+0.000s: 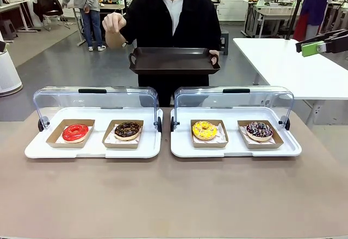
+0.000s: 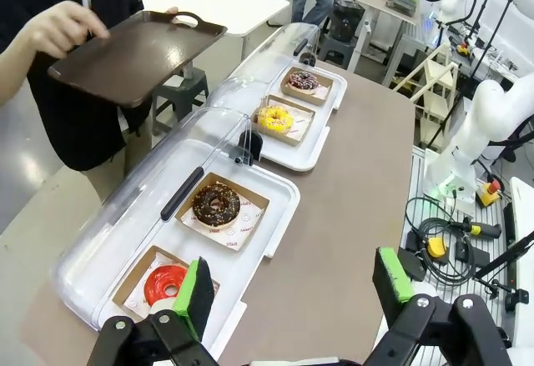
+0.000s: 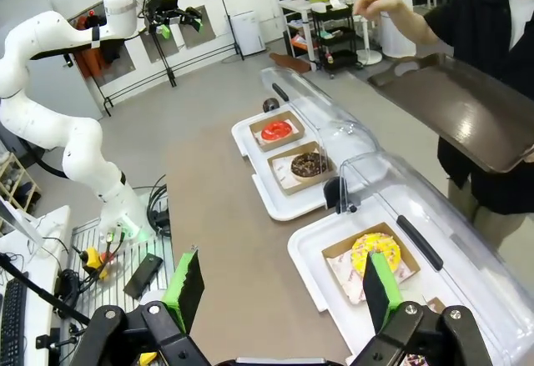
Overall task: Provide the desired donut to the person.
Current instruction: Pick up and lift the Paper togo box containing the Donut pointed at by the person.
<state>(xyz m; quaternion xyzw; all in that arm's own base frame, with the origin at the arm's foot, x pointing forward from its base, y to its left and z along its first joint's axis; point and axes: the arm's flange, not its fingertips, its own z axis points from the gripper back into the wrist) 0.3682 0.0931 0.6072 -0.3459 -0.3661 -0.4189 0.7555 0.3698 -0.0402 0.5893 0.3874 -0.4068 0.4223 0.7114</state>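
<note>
Hovering with jaws spread wide on the left gripper and on the right gripper, gripping nothing, touching neither the red donut nor the yellow donut.

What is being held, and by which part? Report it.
The person's hand grips the dark tray by one end handle. The left gripper and right gripper are open, holding nothing.
</note>
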